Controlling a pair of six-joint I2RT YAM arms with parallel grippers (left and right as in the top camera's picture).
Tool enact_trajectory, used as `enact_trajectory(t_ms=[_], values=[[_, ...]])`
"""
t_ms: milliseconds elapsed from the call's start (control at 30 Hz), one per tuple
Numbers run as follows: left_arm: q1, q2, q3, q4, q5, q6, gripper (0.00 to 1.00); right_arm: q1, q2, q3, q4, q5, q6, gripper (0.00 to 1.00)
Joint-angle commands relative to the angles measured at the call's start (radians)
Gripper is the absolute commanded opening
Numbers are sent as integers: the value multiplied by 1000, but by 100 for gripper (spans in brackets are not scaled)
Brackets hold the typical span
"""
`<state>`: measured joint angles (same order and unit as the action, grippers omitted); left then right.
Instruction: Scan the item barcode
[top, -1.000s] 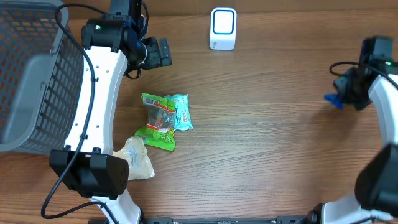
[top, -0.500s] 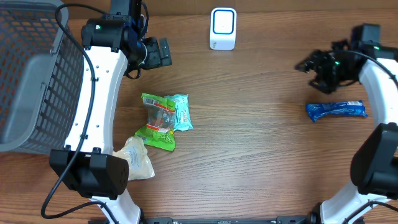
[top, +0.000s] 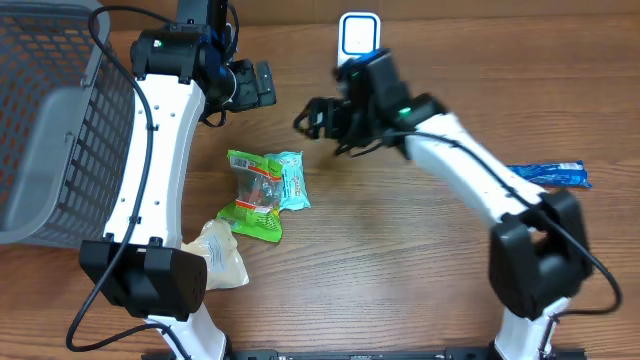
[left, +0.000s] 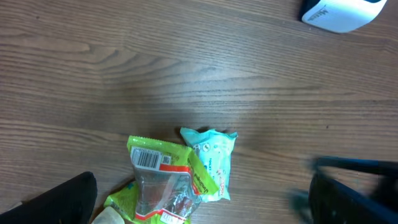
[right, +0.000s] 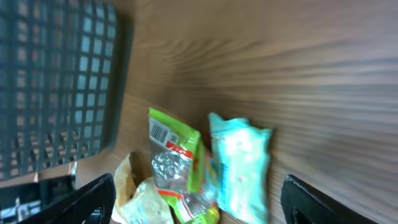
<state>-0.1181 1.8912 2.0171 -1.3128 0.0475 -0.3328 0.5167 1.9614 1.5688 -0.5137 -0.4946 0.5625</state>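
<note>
Item: green packet (top: 255, 195), printed barcode facing up, flat on the wooden table (top: 420, 280) left of centre, lying just beside and partly overlapping a teal packet (top: 290, 180) on its right. A pale crumpled bag (top: 220, 255) lay close below the pair. A blue packet (top: 548, 176) lay well apart near the right edge. White scanner (top: 358, 32) stood at the far edge, its lower part hidden by the right arm. Grey mesh basket (top: 50, 130) occupied the left side. Right gripper (top: 308, 118) hung above the table between scanner and packets, fingers spread wide, holding nothing. Left gripper (top: 262, 85) hung beyond the packets, likewise spread wide and empty.
</note>
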Motion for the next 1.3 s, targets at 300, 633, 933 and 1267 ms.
enact_trajectory(t_ms=[300,633,933,1267], values=[[-6,-2,14,1,-6,8,100,191,211,1,125,54,123,61],[-6,-2,14,1,-6,8,100,159,139,5,131,30,61,4],[-8,-2,14,-3,34,4,100,-42,-97,5,-237,45,-76,4],[86,-11,110,-211,-42,-62,99,-191,-94,2,-608,93,-509,4]])
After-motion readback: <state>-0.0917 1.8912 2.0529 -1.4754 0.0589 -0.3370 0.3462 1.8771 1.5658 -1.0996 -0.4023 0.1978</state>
